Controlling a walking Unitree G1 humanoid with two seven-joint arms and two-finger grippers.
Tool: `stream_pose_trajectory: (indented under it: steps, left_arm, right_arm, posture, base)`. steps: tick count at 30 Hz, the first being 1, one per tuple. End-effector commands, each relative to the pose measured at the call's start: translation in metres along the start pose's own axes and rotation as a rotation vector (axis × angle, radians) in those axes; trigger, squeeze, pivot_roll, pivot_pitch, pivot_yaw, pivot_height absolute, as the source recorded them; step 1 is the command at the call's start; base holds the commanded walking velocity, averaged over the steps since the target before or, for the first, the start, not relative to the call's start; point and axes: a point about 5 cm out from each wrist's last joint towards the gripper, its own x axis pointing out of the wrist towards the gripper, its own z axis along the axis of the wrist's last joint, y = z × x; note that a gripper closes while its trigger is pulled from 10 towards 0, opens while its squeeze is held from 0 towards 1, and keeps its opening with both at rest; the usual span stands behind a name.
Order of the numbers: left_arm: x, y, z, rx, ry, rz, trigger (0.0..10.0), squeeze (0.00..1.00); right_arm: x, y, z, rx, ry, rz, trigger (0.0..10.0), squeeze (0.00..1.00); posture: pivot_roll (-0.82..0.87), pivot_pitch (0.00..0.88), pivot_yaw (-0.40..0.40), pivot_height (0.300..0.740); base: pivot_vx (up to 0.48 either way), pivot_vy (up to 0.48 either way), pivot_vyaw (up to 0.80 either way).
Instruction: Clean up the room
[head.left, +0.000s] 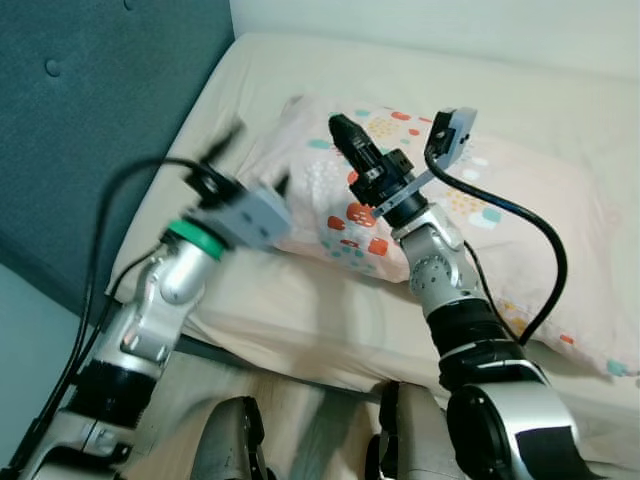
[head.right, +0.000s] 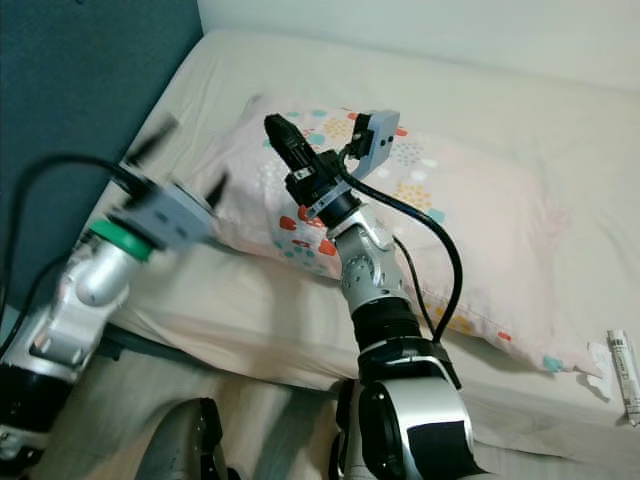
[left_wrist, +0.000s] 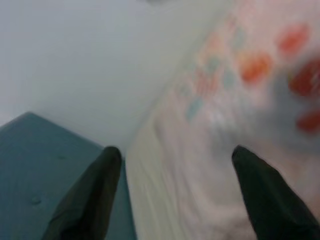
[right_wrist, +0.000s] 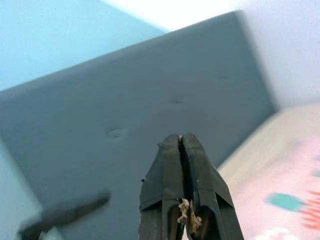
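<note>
Both hands were raised over the pillow (head.left: 470, 215) on the bed (head.left: 300, 320).
The left hand (left_wrist: 172, 165) was spread open toward the pillow's edge, probably to grip it; the right hand (right_wrist: 182, 142) was closed on nothing, above the pillow.

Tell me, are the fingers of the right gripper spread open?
No, in the right wrist view the two black fingers of the right gripper are pressed together, tips touching.
</note>
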Motion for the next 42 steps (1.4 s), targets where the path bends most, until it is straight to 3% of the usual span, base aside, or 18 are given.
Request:
stream_pose_trajectory:
  steps: [1,6,7,10,11,15,16,18,20,22,23,26,35,37,38,39,40,42]
  left_arm:
    - [-0.005,-0.029,-0.017,0.075,0.073,-0.088,10.0,0.00]
    - [-0.004,-0.038,-0.019,0.099,0.078,-0.115,10.0,0.00]
    - [0.003,-0.057,-0.018,0.131,0.090,-0.167,10.0,1.00]
    - [0.012,-0.076,-0.016,0.180,0.094,-0.211,10.0,1.00]
    - [0.027,-0.098,-0.008,0.252,0.099,-0.278,10.0,1.00]
    - [0.036,-0.104,-0.002,0.311,0.099,-0.295,10.0,1.00]
    - [0.039,-0.111,0.001,0.344,0.106,-0.324,10.0,1.00]
    - [0.040,-0.113,0.001,0.352,0.108,-0.334,10.0,1.00]
    - [0.044,-0.113,0.005,0.369,0.104,-0.292,10.0,1.00]
    - [0.046,-0.112,0.007,0.373,0.101,-0.268,10.0,1.00]
    - [0.049,-0.108,0.010,0.381,0.094,-0.214,10.0,0.00]
    - [0.053,-0.107,0.013,0.417,0.090,-0.159,10.0,0.00]
    - [0.049,-0.129,0.021,0.482,0.067,-0.224,10.0,0.00]
    - [0.051,-0.131,0.027,0.487,0.048,-0.223,9.3,0.00]
    - [0.053,-0.132,0.031,0.490,0.036,-0.217,7.4,0.00]
    - [0.056,-0.131,0.036,0.491,0.026,-0.203,2.5,0.00]
    - [0.058,-0.130,0.038,0.492,0.022,-0.194,0.0,0.00]
    - [0.060,-0.129,0.040,0.494,0.017,-0.184,0.0,0.00]
  right_arm:
    - [-0.023,-0.020,0.011,-0.012,-0.070,-0.164,10.0,0.00]
    - [-0.034,-0.026,0.018,-0.020,-0.101,-0.213,10.0,0.00]
    - [-0.056,-0.038,0.032,0.009,-0.167,-0.294,10.0,0.00]
    - [-0.081,-0.049,0.045,0.057,-0.229,-0.368,10.0,0.00]
    - [-0.115,-0.057,0.054,0.188,-0.276,-0.432,10.0,0.00]
    - [-0.125,-0.060,0.041,0.222,-0.173,-0.474,10.0,0.00]
    - [-0.137,-0.069,0.022,0.024,0.073,-0.591,10.0,0.00]
    - [-0.141,-0.073,0.018,-0.056,0.146,-0.623,10.0,0.00]
    - [-0.155,-0.085,0.027,-0.541,0.370,-0.716,10.0,0.00]
    - [-0.159,-0.089,0.034,-0.729,0.425,-0.734,10.0,0.00]
    - [-0.164,-0.091,0.045,-0.901,0.450,-0.770,10.0,0.00]
    - [-0.165,-0.086,0.064,-1.068,0.429,-0.820,10.0,0.00]
    - [-0.144,-0.069,0.084,-1.178,0.330,-0.792,10.0,0.00]
    - [-0.139,-0.067,0.085,-1.181,0.310,-0.776,10.0,0.00]
    - [-0.136,-0.065,0.084,-1.170,0.294,-0.767,10.0,0.00]
    - [-0.133,-0.064,0.083,-1.180,0.282,-0.760,10.0,0.00]
    - [-0.132,-0.063,0.082,-1.189,0.274,-0.757,10.0,0.00]
    - [-0.131,-0.062,0.080,-1.186,0.267,-0.756,10.0,0.00]
  posture:
    - [0.09,0.156,0.039,0.585]
    - [0.08,0.159,0.039,0.585]
    - [0.05,0.165,0.039,0.585]
    - [0.03,0.170,0.041,0.585]
    - [-0.02,0.183,0.040,0.585]
    - [-0.04,0.187,0.039,0.585]
    - [-0.06,0.194,0.034,0.585]
    - [-0.06,0.194,0.034,0.585]
    - [-0.08,0.201,0.029,0.585]
    - [-0.08,0.201,0.029,0.585]
    - [-0.09,0.208,0.026,0.585]
    - [-0.09,0.215,0.025,0.585]
    - [-0.12,0.235,0.028,0.585]
    - [-0.13,0.240,0.026,0.585]
    - [-0.13,0.240,0.026,0.585]
    - [-0.14,0.242,0.027,0.585]
    - [-0.14,0.242,0.027,0.585]
    - [-0.14,0.244,0.029,0.585]
  base:
    - [0.000,0.000,0.00]
    - [0.000,0.000,0.00]
    - [0.000,0.000,0.00]
    - [0.000,0.000,0.00]
    - [0.000,0.000,0.00]
    - [0.000,0.000,0.00]
    - [0.000,0.000,0.00]
    - [0.000,0.000,0.00]
    - [0.000,0.000,0.00]
    - [0.000,0.000,0.00]
    - [0.000,0.000,0.00]
    - [0.000,0.000,0.00]
    - [0.000,0.000,0.00]
    - [0.000,0.000,0.00]
    - [0.000,0.000,0.00]
    - [0.000,0.000,0.00]
    - [0.000,0.000,0.00]
    - [0.000,0.000,0.00]
